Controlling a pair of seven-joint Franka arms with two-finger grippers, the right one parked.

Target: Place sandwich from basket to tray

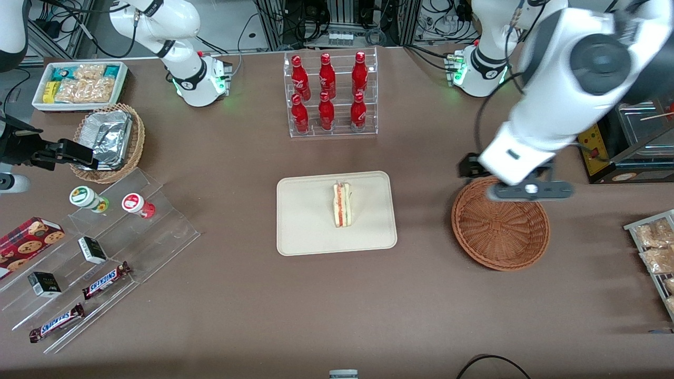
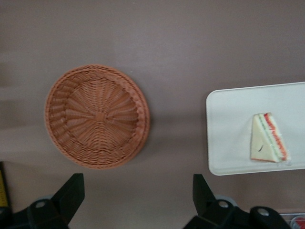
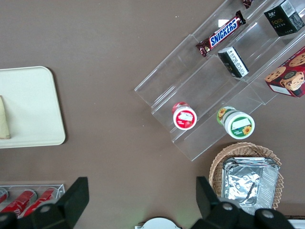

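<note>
The sandwich lies on its side on the tray, filling edge exposed, well apart from the woven basket, which sits empty toward my end of the tabletop; by my judgement, the delivery is not yet made. My end effector hangs above the basket's rim, on the side farther from the front camera, its fingers spread wide and gripping nothing. My arm is raised and bent over the basket, wrist camera looking straight down.

Even overhead light, soft shadows; gripper arm blurs at 2 o'clock, foil glares at 9, wrist views soft.
</note>
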